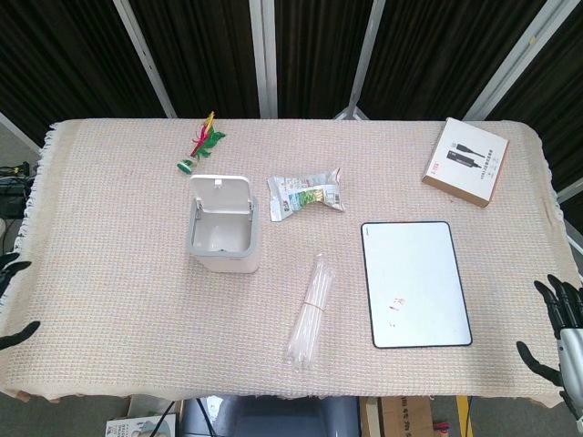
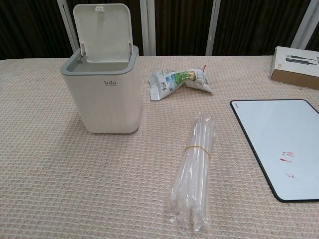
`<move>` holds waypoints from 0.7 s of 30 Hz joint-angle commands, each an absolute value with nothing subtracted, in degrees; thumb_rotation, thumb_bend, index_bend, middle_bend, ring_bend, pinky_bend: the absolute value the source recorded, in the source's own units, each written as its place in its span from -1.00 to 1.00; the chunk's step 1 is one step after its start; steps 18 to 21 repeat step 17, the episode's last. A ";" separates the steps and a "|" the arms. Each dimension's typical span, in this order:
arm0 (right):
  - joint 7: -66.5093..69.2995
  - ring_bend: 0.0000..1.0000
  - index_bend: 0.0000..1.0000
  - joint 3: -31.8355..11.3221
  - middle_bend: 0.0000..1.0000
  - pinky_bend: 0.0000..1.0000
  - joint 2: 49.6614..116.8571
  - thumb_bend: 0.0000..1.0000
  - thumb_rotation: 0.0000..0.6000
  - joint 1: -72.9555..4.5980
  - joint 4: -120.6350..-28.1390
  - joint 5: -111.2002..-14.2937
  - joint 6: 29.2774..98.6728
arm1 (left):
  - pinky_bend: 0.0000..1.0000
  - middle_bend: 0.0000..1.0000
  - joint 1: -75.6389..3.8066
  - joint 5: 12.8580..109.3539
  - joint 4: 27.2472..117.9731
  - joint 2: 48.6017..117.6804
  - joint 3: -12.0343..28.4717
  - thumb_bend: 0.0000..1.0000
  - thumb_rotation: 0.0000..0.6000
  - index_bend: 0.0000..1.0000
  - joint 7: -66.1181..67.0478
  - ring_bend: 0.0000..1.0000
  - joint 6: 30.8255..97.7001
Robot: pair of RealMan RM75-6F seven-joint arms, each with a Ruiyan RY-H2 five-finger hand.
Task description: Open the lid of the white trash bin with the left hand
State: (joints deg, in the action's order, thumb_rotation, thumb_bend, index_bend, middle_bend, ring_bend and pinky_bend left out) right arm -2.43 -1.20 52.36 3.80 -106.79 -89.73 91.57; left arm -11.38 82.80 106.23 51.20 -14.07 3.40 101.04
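The white trash bin [image 1: 222, 240] [image 2: 105, 94] stands left of the table's middle, its lid [image 2: 103, 32] [image 1: 219, 194] raised upright at the back and the inside open. My left hand [image 1: 11, 305] shows only as dark fingertips at the far left edge of the head view, well away from the bin, fingers apart and holding nothing. At the bottom right corner, over the table's edge, my right hand [image 1: 557, 330] is open with spread fingers. Neither hand appears in the chest view.
A snack packet [image 1: 306, 192] [image 2: 178, 79] lies right of the bin. A bundle of clear straws [image 1: 310, 310] [image 2: 192, 168] lies in front. A whiteboard [image 1: 415, 282] [image 2: 279, 144], a brown box [image 1: 465, 161] [image 2: 296, 60] and a feathered toy [image 1: 200, 145] are also on the woven cloth.
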 commanded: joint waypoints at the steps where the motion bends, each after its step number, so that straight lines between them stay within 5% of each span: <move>1: -2.30 -0.99 -0.77 -1.26 -0.89 -1.00 52.36 -0.46 1.00 3.72 -106.73 -89.51 91.37 | -0.84 -0.74 -7.17 84.67 100.29 53.09 -14.23 -0.84 1.00 -0.56 -3.12 -1.00 102.67; 21: -2.46 -0.99 -0.77 -1.24 -0.89 -1.00 52.43 -0.46 1.00 3.58 -107.02 -89.75 91.25 | -0.83 -0.71 -2.83 84.69 97.00 53.44 -9.48 -0.82 1.00 -0.47 -7.27 -0.99 103.76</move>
